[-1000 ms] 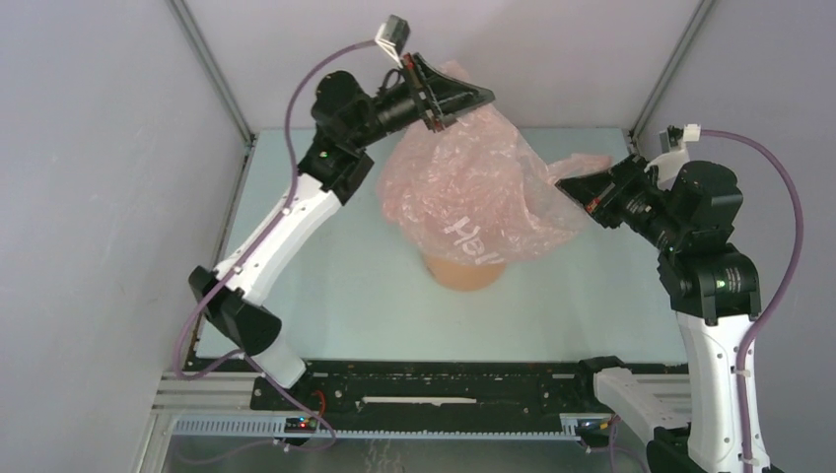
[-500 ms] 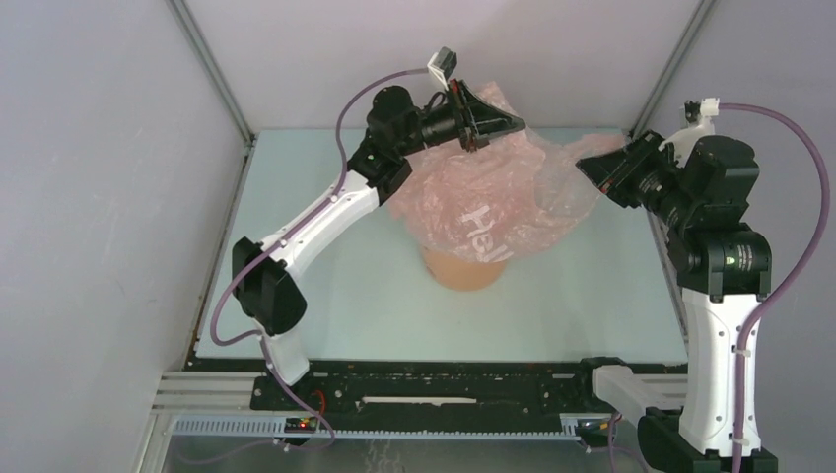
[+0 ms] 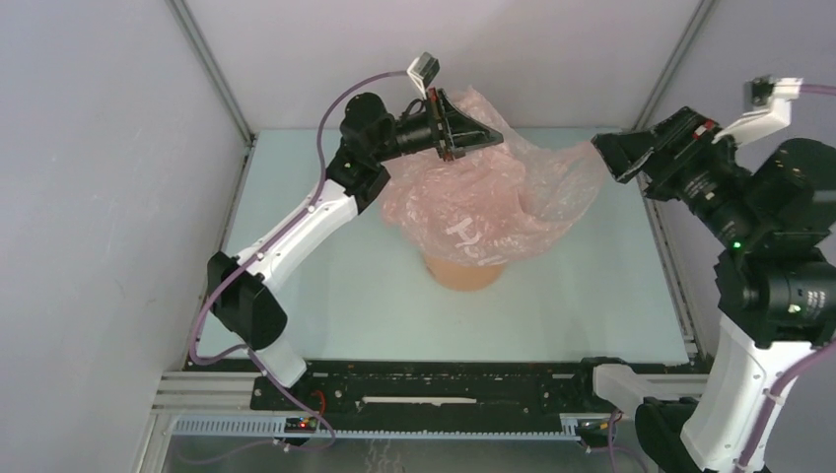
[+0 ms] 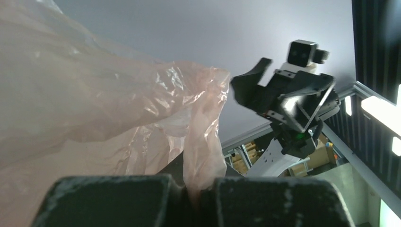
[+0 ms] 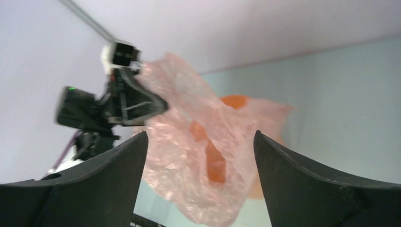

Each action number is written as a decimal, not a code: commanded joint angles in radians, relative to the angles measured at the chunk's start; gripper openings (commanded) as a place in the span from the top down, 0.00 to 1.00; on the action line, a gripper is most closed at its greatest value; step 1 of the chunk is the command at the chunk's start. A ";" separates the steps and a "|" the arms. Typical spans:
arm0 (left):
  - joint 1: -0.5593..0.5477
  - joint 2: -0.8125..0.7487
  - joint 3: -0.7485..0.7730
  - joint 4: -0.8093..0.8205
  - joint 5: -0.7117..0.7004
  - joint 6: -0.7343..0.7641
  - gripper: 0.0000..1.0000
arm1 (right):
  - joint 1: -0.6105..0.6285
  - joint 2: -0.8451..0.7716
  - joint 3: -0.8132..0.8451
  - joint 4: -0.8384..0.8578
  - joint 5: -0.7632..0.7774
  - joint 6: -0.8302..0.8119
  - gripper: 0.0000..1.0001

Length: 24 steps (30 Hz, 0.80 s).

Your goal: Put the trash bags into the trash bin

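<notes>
1. Sitting nearest, in the lower centre of the top view, the trash bin (image 3: 463, 273) stood upright on the tabletop (image 3: 325, 296). Only its near wall showed; its rim and mouth were hidden under film.
2. Draped over and above it, the trash bag (image 3: 493, 197) spread wider than the bin. Its long axis ran left to right across the frame, from the left hand to a loose corner at the right.
3. Farther back, the left hand (image 3: 488, 135) was clamped on the bag's upper edge, and its wrist view showed film pinched between the closed fingers. The bin lay below it, toward the bottom of the frame, nearer to this hand than to the other.
4. At upper right, the right hand (image 3: 611, 158) stood spread wide with nothing between its fingers. The bag's corner lay just beside it; whether they touched could not be told.
5. Whether any film sat inside the bin was hidden.
</notes>
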 commanded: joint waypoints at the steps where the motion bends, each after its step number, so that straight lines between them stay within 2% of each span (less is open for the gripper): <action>1: 0.004 -0.040 0.020 0.024 0.013 0.013 1.00 | 0.013 0.059 0.151 0.059 -0.206 -0.056 0.12; 3: 0.004 -0.011 0.070 -0.043 -0.021 0.014 1.00 | 0.107 0.051 0.094 0.146 -0.278 -0.047 0.15; 6: 0.004 0.042 0.144 -0.073 -0.048 -0.022 1.00 | 0.345 0.027 -0.032 0.249 -0.172 -0.093 0.16; 9: 0.004 0.088 0.207 -0.073 -0.045 -0.068 1.00 | 0.563 0.059 -0.099 0.274 -0.105 -0.169 0.26; 12: 0.004 0.113 0.231 -0.061 -0.035 -0.101 1.00 | 0.719 0.074 -0.263 0.361 -0.056 -0.236 0.33; 14: 0.002 0.117 0.226 -0.054 -0.027 -0.114 1.00 | 0.770 0.091 -0.362 0.426 0.005 -0.283 0.38; 17: 0.002 0.117 0.213 -0.044 -0.012 -0.130 1.00 | 0.820 0.154 -0.418 0.479 0.126 -0.381 0.47; 20: 0.002 0.116 0.208 -0.026 0.004 -0.154 1.00 | 0.832 0.194 -0.485 0.566 0.267 -0.439 0.46; 24: 0.004 0.111 0.202 -0.007 0.019 -0.169 1.00 | 0.833 0.193 -0.601 0.645 0.585 -0.458 0.44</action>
